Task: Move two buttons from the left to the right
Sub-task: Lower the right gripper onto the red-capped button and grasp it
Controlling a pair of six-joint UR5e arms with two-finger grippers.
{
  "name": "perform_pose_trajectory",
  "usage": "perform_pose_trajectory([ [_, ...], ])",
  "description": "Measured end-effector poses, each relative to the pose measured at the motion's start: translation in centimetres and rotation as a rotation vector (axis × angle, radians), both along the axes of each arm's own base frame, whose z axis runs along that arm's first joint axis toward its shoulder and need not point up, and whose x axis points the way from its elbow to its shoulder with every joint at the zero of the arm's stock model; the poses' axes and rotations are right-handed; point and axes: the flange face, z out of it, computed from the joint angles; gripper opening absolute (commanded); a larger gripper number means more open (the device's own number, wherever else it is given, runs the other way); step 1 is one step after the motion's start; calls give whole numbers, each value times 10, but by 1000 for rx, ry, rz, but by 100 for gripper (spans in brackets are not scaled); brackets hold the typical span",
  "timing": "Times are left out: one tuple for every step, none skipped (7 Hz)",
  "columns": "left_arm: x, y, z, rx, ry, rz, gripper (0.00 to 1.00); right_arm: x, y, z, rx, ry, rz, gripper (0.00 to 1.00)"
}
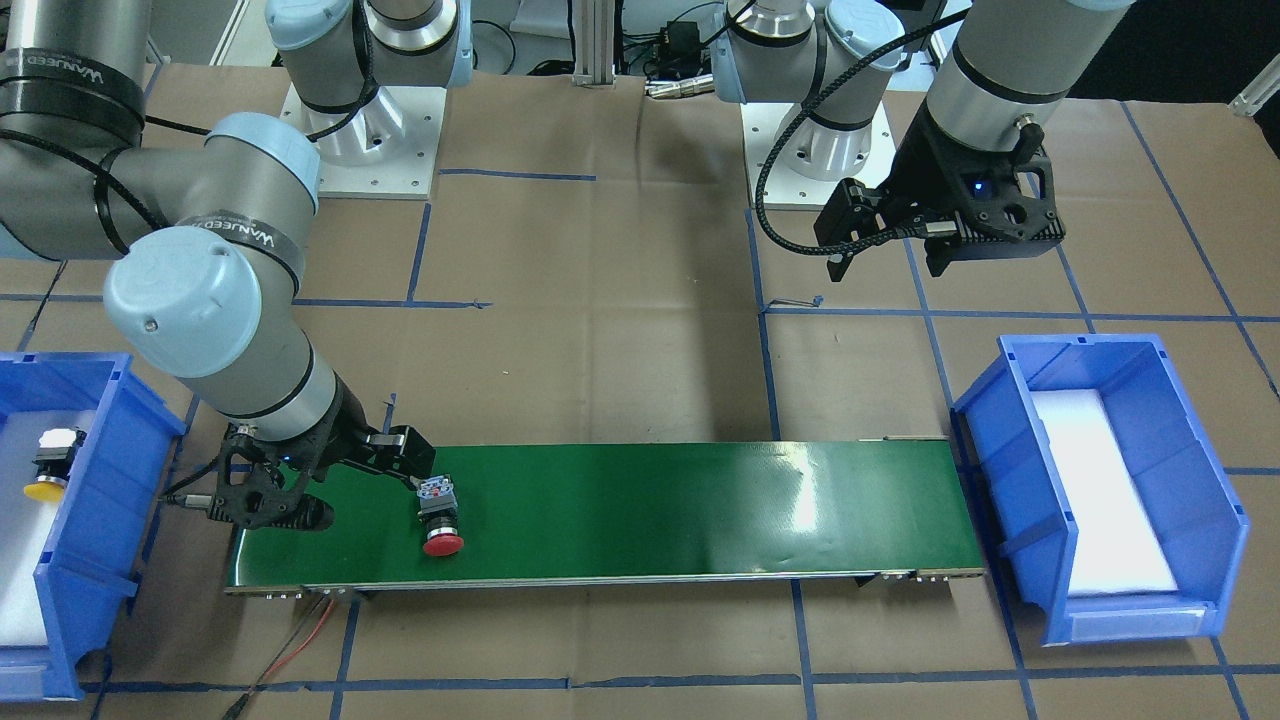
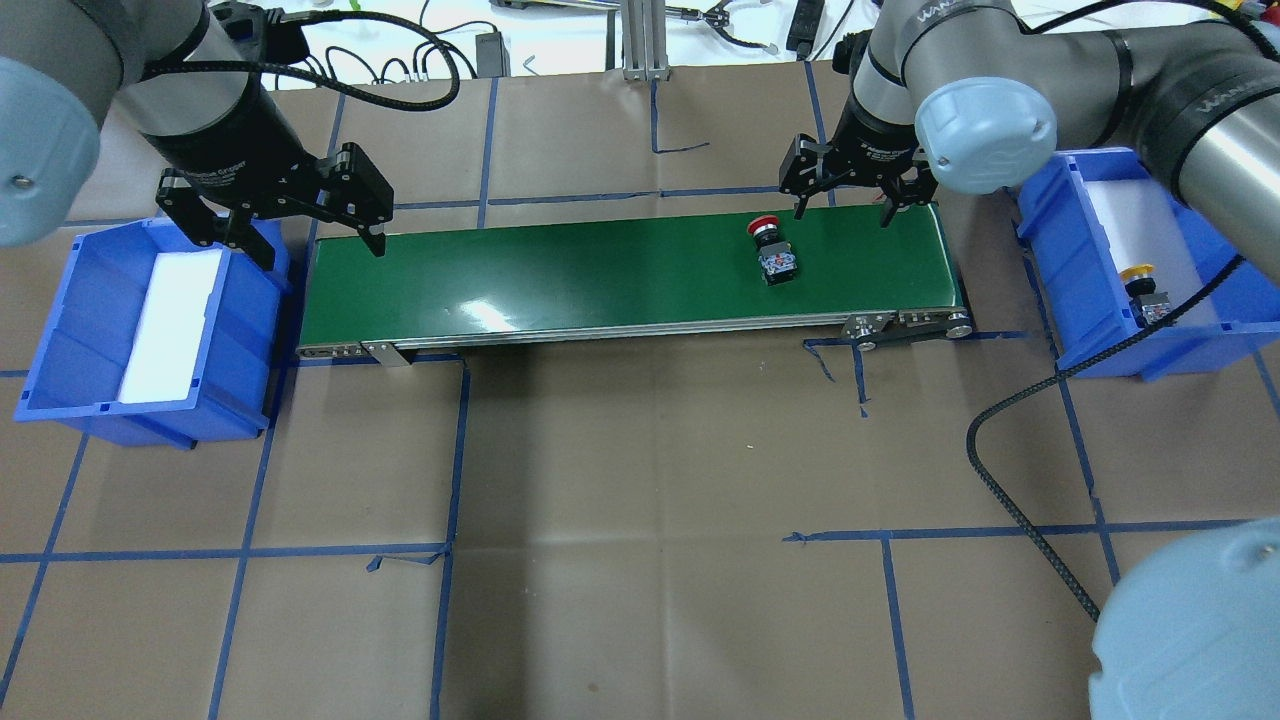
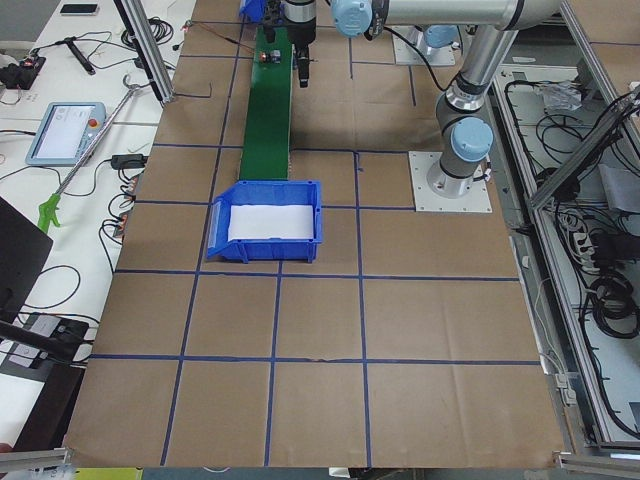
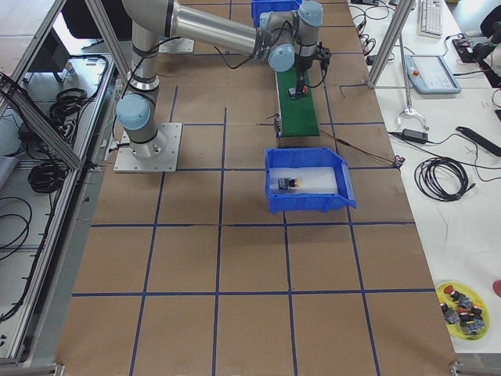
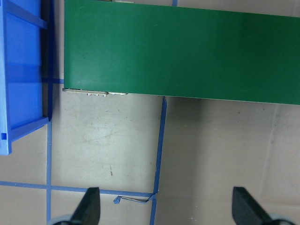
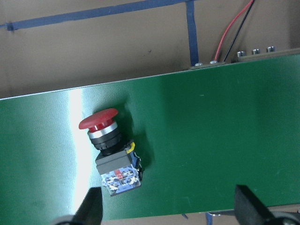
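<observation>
The red-capped button (image 2: 772, 250) lies on its side near the right end of the green conveyor belt (image 2: 600, 280); it also shows in the front view (image 1: 440, 515). My right gripper (image 2: 841, 212) is open and empty over the belt just beyond it. In the right wrist view the red button (image 6: 110, 150) lies ahead of one of the fingers (image 6: 91, 208), not between them. The yellow-capped button (image 2: 1143, 290) lies in the right blue bin (image 2: 1065, 300). My left gripper (image 2: 320, 250) is open and empty above the table beside the belt's left end, as the left wrist view (image 5: 167, 206) shows.
The left blue bin (image 2: 60, 300) holds only a white foam liner. A black cable (image 2: 1010, 500) runs across the table by the right arm. Red and black wires (image 1: 300, 640) leave the belt's right end. A yellow dish of spare buttons (image 4: 462, 301) sits far off.
</observation>
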Motion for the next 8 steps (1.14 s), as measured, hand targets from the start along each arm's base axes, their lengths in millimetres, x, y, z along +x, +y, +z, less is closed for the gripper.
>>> perform_pose_trajectory([
  [0, 0, 0, -2, 0, 0, 100, 0, -4, -6, -6, -2, 0, 99],
  [0, 0, 1, -5, 0, 0, 100, 2, -7, -12, -7, -8, 1, 99],
  [0, 0, 2, -7, 0, 0, 100, 4, -10, -19, -5, -23, 4, 99],
  [0, 0, 2, -8, 0, -1, 100, 8, -13, -27, -8, -42, 8, 99],
  [0, 1, 2, -7, 0, -1, 100, 10, -16, -34, -13, -51, 13, 99],
  [0, 1, 2, -7, 0, -2, 100, 11, -19, -43, -7, -52, 18, 99],
  [0, 1, 2, -7, 0, -4, 100, 10, -20, -52, 3, -48, 23, 99],
  [-1, 2, 2, -5, 0, -7, 100, 9, -21, -60, 16, -41, 26, 98],
])
